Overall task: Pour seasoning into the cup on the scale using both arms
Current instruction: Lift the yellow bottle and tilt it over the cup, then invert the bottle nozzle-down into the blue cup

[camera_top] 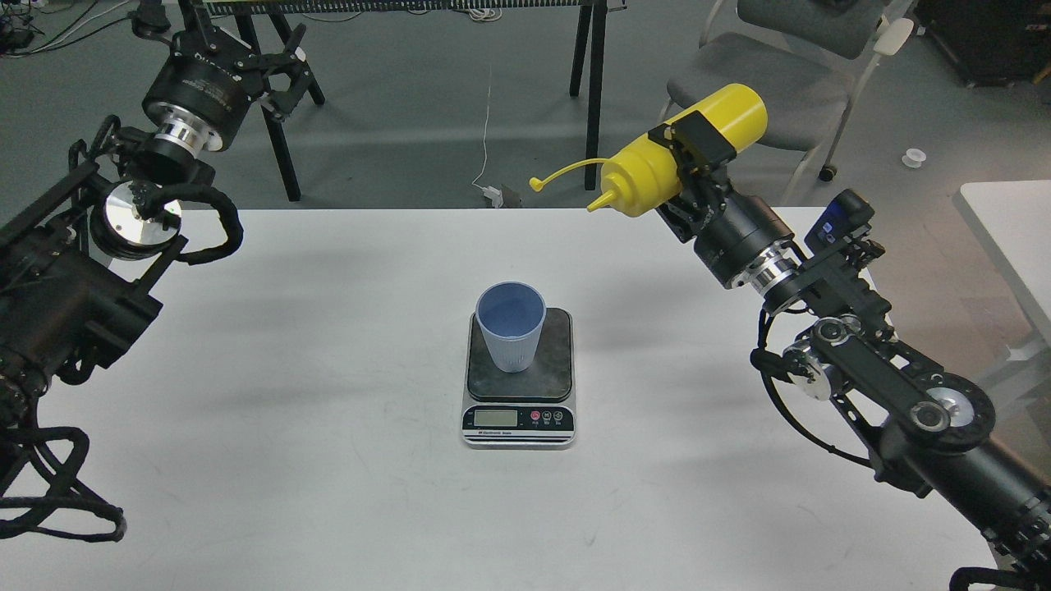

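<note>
R end effector (688, 158) pinches the seasoning (669, 160) mid-body, held aloft, long axis near horizontal, nozzle aimed at 9 o'clock, cap strap trailing same way. The cup (511, 325) stands upright on the scale (519, 379) at surface (246, 427) centre, well apart from the nozzle, toward 7 o'clock and lower. R arm is clearly nearer; L end effector (283, 78), fingers spread and holding nothing, hangs far off at 10 o'clock. Count: 1 bottle, 1 cup, 1 scale, 2 arms. Nozzle likely needs carrying over the rim before tipping.
</note>
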`<state>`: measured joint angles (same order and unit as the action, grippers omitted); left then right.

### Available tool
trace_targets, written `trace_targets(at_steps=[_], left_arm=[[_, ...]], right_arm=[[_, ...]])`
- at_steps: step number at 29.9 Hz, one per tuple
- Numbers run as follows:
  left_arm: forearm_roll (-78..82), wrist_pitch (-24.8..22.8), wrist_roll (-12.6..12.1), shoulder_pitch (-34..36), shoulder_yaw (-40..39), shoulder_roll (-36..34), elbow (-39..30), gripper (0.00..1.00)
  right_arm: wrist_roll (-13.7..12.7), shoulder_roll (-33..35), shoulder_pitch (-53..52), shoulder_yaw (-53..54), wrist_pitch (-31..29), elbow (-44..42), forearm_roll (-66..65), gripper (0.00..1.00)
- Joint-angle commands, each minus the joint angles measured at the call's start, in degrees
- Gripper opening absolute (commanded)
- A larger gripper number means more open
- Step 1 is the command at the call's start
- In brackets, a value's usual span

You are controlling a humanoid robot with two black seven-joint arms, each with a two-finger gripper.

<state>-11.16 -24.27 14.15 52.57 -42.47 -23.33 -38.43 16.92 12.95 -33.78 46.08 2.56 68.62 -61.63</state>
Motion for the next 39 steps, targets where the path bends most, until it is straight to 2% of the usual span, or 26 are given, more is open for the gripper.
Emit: trace_targets(at_steps=[1,12,20,39], left_arm=[[-0.1,0.0,0.0,0.0,-0.1,-0.2,0.0,0.99],[-0.1,0.0,0.1,-0.8,-0.1,-0.1,0.0,0.99],[-0.1,0.0,0.1,-0.8,-0.1,-0.1,0.0,0.99],[-0.1,0.0,0.1,-1.4,0.0,0.1,0.0,0.99]], right_arm=[[0.2,-3.3,-3.6,-5.5,3.0,-3.7,-5.9,0.41],[1.7,-9.3,-11.0,-18.0,8.4,-13.1,-20.1,0.41],[2.2,-8.8,-14.1,-21.2,8.8,-16.2,-27.5,0.41],[3.5,-5.6,-15.5,-24.8,8.9,-17.1,-33.2,0.42]])
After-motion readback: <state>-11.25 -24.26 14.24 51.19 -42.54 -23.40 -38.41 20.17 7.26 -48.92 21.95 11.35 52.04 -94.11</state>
